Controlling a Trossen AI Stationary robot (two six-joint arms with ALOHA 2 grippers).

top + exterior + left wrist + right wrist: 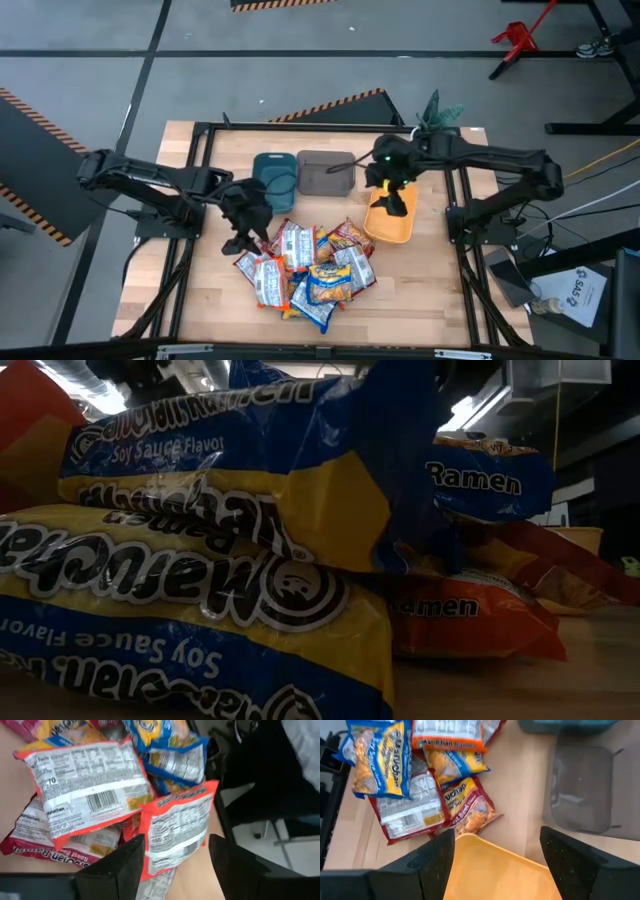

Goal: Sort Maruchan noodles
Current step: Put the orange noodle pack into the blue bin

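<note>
- High view shows the Maruchan noodles (305,272) heaped on the wooden table (420,290), near of the three trays: teal tray (273,172), grey tray (325,171) and orange tray (392,222).
- The left gripper (240,235) hangs at the pile's left, far edge, so the closest packets lie just to its right and nearer. It is clearly the closer arm to the heap.
- Left wrist view has the fingers spread wide, nothing between them, with an orange-edged packet (177,827) lying back-side up directly ahead of the gap. Its long axis appears to run roughly along the gap rather than across it, so the pinch would likely fall across the short width.
- The right gripper (392,192) hovers over the orange tray's far end, right of the pile and apart from it; its fingers are also spread and empty, with a roast-beef packet (465,807) lying just beyond the tray rim.
- Low view is filled by yellow-and-blue soy sauce packets (200,560), stacked and overlapping.
</note>
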